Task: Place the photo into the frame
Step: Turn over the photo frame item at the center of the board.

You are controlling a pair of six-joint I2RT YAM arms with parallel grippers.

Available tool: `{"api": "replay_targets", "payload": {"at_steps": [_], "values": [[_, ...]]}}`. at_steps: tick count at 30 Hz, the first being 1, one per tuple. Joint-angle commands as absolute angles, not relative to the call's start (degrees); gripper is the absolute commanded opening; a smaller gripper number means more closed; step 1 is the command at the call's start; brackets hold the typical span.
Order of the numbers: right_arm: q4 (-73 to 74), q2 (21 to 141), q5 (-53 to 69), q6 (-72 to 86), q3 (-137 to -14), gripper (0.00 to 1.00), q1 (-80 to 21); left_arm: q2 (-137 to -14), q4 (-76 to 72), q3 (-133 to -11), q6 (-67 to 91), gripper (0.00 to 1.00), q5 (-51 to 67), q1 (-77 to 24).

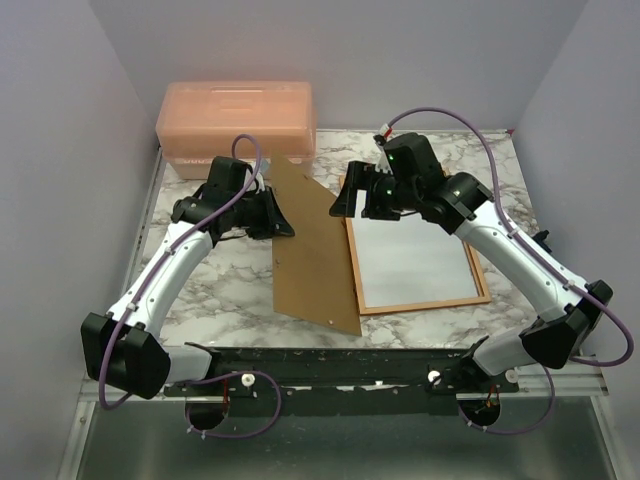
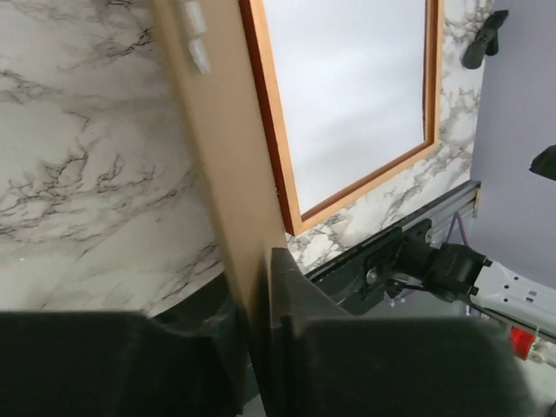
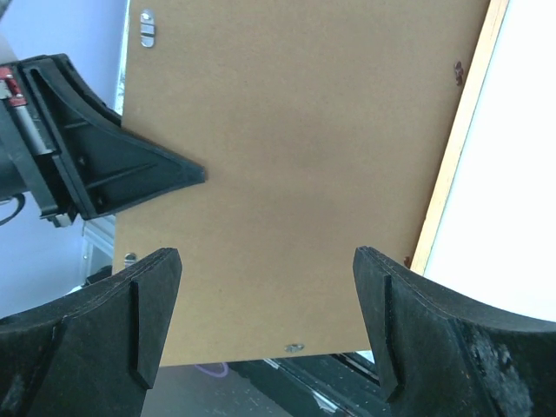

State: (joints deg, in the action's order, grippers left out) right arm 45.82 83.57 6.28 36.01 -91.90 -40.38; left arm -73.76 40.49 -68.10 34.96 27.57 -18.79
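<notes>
The frame (image 1: 420, 303) lies on the marble table with its wood-coloured back up. A plain white sheet (image 1: 410, 255) fills its opening and looks like the photo's white back. My left gripper (image 1: 275, 218) is shut on the left edge of the brown backing board (image 1: 312, 255) and holds it tilted beside the frame's left side. In the left wrist view the board (image 2: 217, 148) runs edge-on between my fingers (image 2: 300, 304), next to the frame (image 2: 365, 181). My right gripper (image 1: 350, 205) is open and empty above the board (image 3: 295, 174), near the frame's far left corner (image 3: 452, 165).
A translucent orange box (image 1: 235, 125) stands at the back left against the wall. Grey walls close in the table on the left, back and right. A black rail (image 1: 340, 365) runs along the near edge. The left gripper's finger (image 3: 113, 165) shows in the right wrist view.
</notes>
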Motion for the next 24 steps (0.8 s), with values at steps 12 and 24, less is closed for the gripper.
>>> {"api": "replay_targets", "payload": {"at_steps": [12,24], "values": [[37.3,81.7,12.1,37.2,-80.3,0.88,-35.2,-66.6,44.7,-74.0,33.7,0.0,19.5,-18.9],[19.2,72.7,32.9,38.4,-61.3,1.0,-21.0,-53.3,34.1,-74.5,38.4,0.0,26.9,-17.4]]}}
